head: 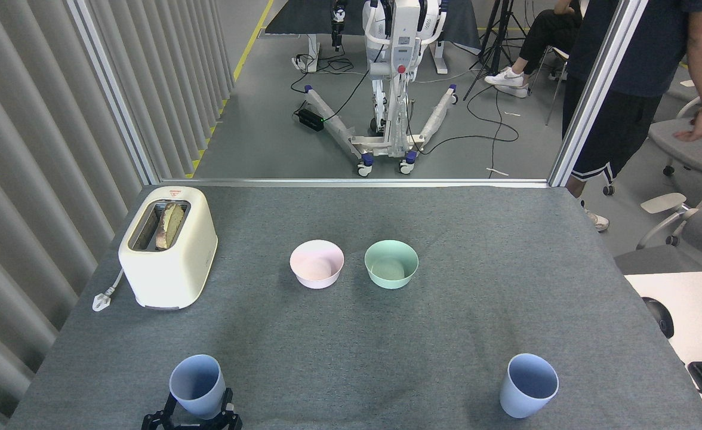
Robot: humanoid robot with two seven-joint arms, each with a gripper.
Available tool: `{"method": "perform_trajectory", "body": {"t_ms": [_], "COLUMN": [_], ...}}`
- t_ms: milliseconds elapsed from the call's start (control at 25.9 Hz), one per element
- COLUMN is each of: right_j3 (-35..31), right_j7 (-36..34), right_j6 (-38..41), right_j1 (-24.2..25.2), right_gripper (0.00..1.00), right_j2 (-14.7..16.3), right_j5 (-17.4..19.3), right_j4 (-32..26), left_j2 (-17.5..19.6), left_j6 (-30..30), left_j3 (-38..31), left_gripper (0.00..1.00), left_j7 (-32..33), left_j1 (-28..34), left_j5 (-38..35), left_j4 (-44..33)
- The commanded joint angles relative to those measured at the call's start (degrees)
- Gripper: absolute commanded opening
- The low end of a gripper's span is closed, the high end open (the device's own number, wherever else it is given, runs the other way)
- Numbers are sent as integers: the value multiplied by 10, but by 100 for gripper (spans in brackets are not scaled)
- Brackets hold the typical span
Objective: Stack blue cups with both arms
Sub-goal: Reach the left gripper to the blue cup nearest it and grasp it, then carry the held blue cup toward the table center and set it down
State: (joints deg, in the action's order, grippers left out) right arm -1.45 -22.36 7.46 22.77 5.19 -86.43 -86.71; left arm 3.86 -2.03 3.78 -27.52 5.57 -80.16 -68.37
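Two blue cups stand upright on the grey table [351, 334], both at the near edge and well apart: the left cup [197, 386] at the near left, the right cup [528, 384] at the near right. Neither is inside the other, so nothing of the stacking is done; both pick-ups and the nesting are left.

The left gripper [194, 412] comes up from the near edge, its two black fingers wide apart, one on each side of the left cup's base. The cup sits between them; whether the fingers touch its wall I cannot tell. It does not look lifted. The right gripper is out of view, and the right cup stands alone.

Farther in, at mid-table, a pink bowl [317, 264] and a green bowl [391, 263] sit side by side, apart. At the far left stands a toaster [168, 246]. A person [637, 77] stands beyond the table's far right corner.
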Motion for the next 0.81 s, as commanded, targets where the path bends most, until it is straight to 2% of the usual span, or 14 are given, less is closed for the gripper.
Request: {"method": "perform_trajectory", "body": {"t_ms": [0, 39, 232, 309, 464, 657, 773], "right_j3": [0, 0, 0, 0, 0, 0, 0], "right_j7": [0, 0, 0, 0, 0, 0, 0], "right_j6": [0, 0, 0, 0, 0, 0, 0], "right_j1": [0, 0, 0, 0, 0, 1, 0], "right_gripper": [100, 100, 100, 100, 100, 100, 100], "right_j2": [0, 0, 0, 0, 0, 0, -1], "right_j5": [-1, 0, -1, 0, 0, -1, -1], "right_j4": [1, 1, 1, 1, 1, 1, 1], "left_j2": [0, 0, 3, 4, 4, -1, -39], "left_j6": [0, 0, -1, -3, -10, -1, 10], "left_j3": [0, 0, 1, 1, 15, 152, 210], "left_gripper": [99, 98, 65, 60, 59, 61, 61], "left_j7": [0, 1, 7, 10, 10, 11, 11], "left_j1": [-6, -6, -5, -4, -3, -35, -51], "left_j5": [0, 0, -3, -3, -4, -22, -91], "left_j4": [5, 5, 1, -5, -38, -53, -32]}}
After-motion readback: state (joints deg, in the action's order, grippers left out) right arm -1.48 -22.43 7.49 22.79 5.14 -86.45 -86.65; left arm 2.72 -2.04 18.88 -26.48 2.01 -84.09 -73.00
